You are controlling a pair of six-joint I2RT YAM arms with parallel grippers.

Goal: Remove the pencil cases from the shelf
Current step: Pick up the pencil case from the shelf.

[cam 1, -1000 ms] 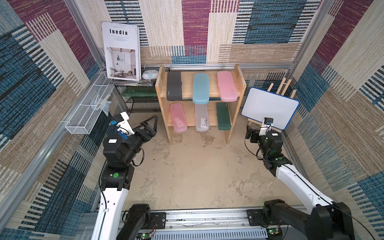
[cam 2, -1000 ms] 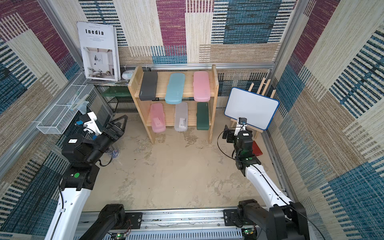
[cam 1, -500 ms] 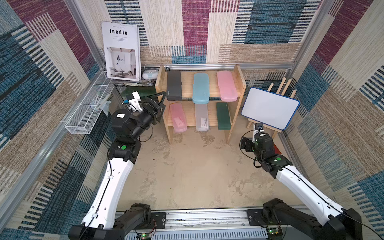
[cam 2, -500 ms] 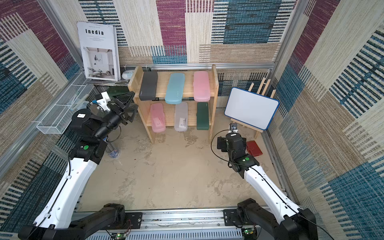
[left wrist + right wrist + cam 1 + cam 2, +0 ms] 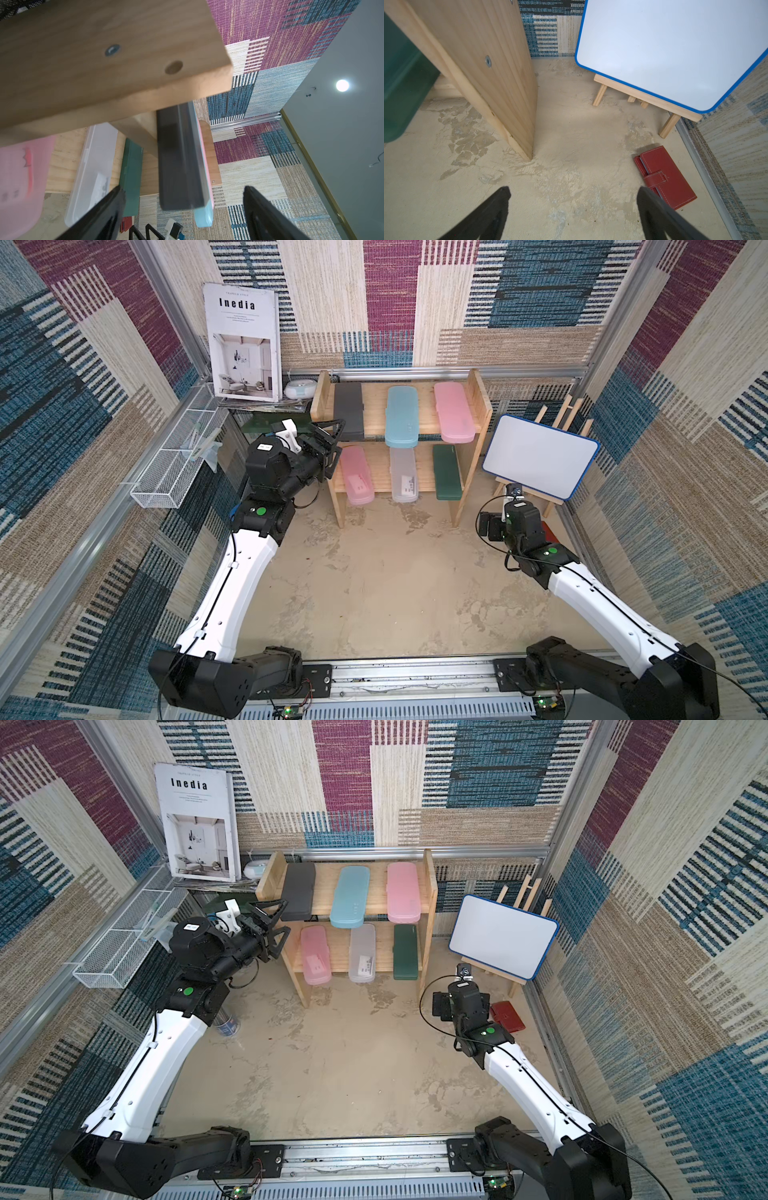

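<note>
All six pencil cases are on the shelf point(image 5: 376, 406). Top tier, from your left in both top views: black case point(image 5: 349, 410), light blue case point(image 5: 401, 416), pink case point(image 5: 453, 412). Lower tier: second pink case point(image 5: 356, 477), frosted case point(image 5: 404, 475), dark green case point(image 5: 446, 472). The light blue case and the lower three overhang the front edge.

Your left gripper point(image 5: 338, 437) is at the shelf's left side panel, by the front end of the black case. Its fingers are spread wide and it holds nothing. In the left wrist view the black case's end sits in the gap between the fingers point(image 5: 104, 214), clear of both (that view is blurred, so treat the clearance as approximate).

Your right gripper point(image 5: 574, 191) is well above bare floor just outside the shelf's right side panel, fingers wide apart and empty. The red wallet point(image 5: 668, 176) lies on the floor near it. The whiteboard point(image 5: 675, 52) stands on its easel beyond.
</note>
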